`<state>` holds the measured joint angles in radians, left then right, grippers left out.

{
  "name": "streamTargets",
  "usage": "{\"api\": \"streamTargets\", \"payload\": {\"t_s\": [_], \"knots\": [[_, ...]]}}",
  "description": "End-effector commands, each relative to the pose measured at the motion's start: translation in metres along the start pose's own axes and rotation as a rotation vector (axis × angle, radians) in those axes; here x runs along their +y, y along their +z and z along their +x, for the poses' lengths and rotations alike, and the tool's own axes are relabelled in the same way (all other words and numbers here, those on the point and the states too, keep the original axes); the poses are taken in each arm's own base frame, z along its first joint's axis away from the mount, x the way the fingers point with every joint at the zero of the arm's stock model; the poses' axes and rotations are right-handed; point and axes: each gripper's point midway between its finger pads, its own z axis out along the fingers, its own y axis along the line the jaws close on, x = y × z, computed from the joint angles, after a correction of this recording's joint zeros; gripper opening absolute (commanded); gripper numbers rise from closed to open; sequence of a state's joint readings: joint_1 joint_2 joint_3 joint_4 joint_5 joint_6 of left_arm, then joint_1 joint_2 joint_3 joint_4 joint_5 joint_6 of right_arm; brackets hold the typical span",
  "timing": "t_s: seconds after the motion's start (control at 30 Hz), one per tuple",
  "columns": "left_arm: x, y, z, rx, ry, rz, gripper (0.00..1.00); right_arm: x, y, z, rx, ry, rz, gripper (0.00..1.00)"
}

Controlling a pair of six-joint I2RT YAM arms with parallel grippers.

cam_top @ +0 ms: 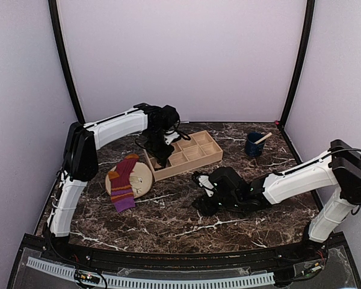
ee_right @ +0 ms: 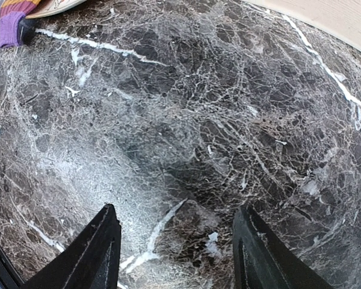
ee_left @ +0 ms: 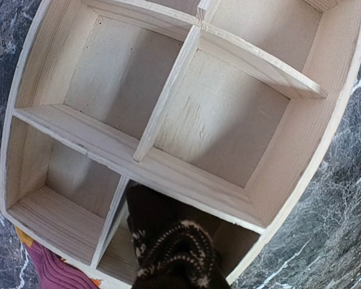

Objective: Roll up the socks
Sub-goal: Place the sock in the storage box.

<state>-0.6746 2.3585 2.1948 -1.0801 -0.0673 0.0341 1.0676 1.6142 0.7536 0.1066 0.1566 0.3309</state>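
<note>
The black-and-tan sock (ee_left: 174, 253) is held pinched in the left gripper (cam_top: 161, 150) over the 9 o'clock compartment of the tray (cam_top: 213, 158), apparently for stowing, while the purple sock (cam_top: 123, 180) is draped on the plate (cam_top: 143, 176) and the right gripper (ee_right: 174, 247) is spread, empty.

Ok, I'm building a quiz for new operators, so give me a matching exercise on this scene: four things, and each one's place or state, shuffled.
1. purple sock
2. argyle sock
3. blue cup
4. right gripper

A. open above the bare marble table
B. hanging over a compartment of the wooden tray
C. lying across the plate
D. far right, stick inside

Pairs: 1-C, 2-B, 3-D, 4-A
</note>
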Motion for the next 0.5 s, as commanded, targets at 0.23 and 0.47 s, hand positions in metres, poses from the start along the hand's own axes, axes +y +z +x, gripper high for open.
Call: {"api": "streamTargets", "payload": {"t_s": [0.23, 0.47], "knots": [[-0.009, -0.008, 0.026, 0.108, -0.037, 0.044, 0.00, -0.001, -0.003, -0.005, -0.025, 0.016, -0.007, 0.59], [-0.013, 0.010, 0.032, 0.146, -0.043, 0.078, 0.00, 0.000, -0.010, -0.012, -0.054, 0.032, -0.013, 0.59]]}}
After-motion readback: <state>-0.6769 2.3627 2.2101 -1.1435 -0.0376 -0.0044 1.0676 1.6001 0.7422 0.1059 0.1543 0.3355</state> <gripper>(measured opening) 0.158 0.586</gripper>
